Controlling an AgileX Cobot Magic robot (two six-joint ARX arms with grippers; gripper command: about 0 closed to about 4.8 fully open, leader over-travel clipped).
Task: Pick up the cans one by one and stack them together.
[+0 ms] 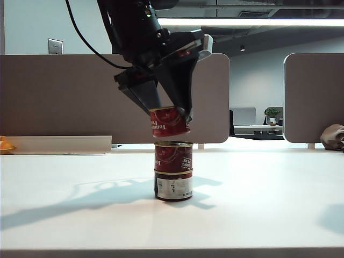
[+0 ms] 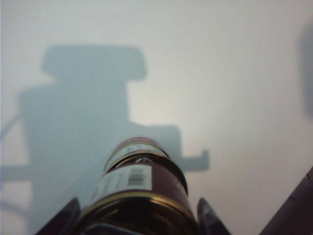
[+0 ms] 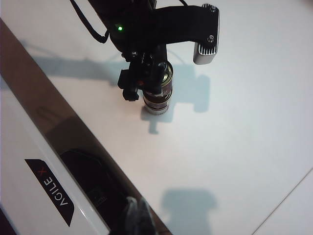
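Cans [image 1: 173, 171]: metal, glossy printed dark red labels, gold rims catching light; the bottom one shows a white paper-like panel. Table [image 1: 279, 204]: smooth matt white, soft shadows, faint sheen only. Left gripper [image 1: 171, 110] clamped on the top can looks black matt plastic; right gripper [image 3: 137, 215], closed, dark too, finish blurred.

Exterior low, level; wrists downward; all share cans [image 1: 173, 161].

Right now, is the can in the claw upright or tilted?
Tilted: held in the left gripper, the top can leans above the two stacked cans.
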